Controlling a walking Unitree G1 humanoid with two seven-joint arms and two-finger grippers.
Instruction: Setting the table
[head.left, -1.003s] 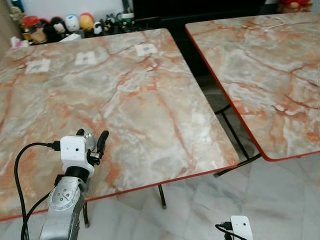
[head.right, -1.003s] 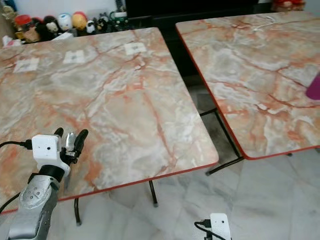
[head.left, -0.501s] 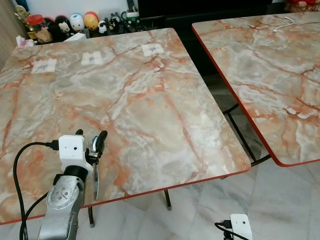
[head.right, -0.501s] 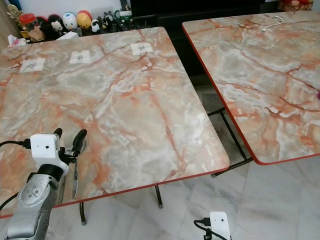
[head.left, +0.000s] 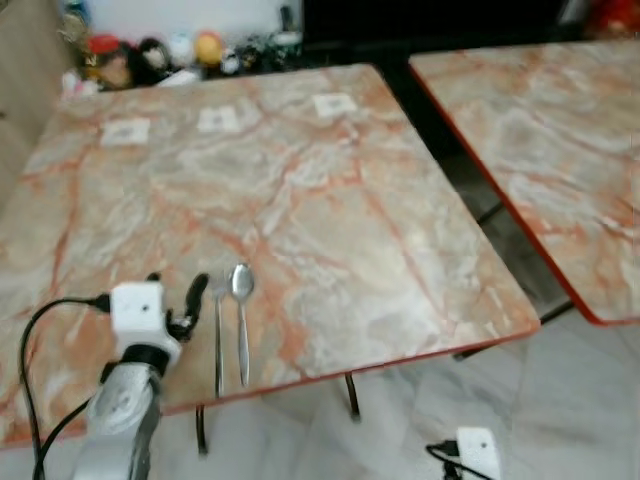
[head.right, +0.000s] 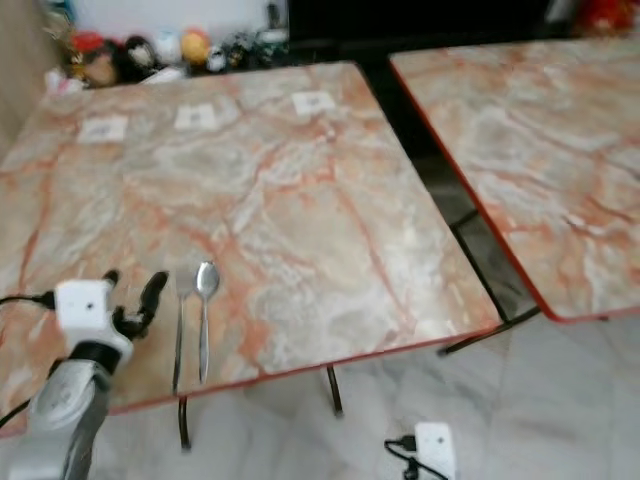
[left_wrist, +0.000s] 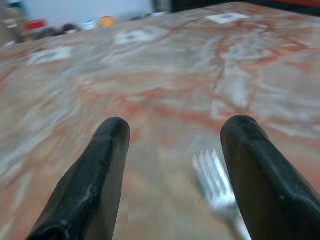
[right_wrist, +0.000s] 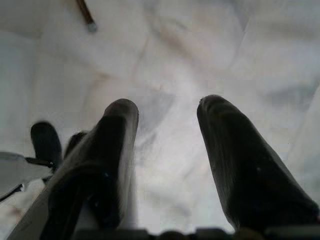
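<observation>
While the head camera looks down, its left eye view shows a marble table (head.left: 330, 200) with a red edge, and on it, near the front edge, a fork (head.left: 218, 335) and a spoon (head.left: 241, 320) that lie side by side, parallel, handles pointing to the front edge. The fork is on the left of the spoon, and the two are just beside each other but I cannot tell if they touch. The left gripper (head.left: 176, 302) is over the table just left of the fork, with its black fingers spread and holding nothing. Three small white labels (head.left: 217, 119) lie in a row at the far side of the table, and behind them some small toy figures (head.left: 165, 55) stand, blurred. A second marble table (head.left: 560, 130) stands on the right, apart from the first one by a dark gap. The right eye view shows the same scene; low in the picture is a white box with a cable (head.right: 432, 447) above the pale floor (head.right: 540, 410). From the left wrist view, the two fingers (left_wrist: 87, 187) are wide apart and empty, and the fork tines (left_wrist: 212, 170) rest on the table between them, nearer to one finger. From the right wrist view, the right gripper (right_wrist: 167, 150) hangs over the floor, fingers parted, nothing between them.
</observation>
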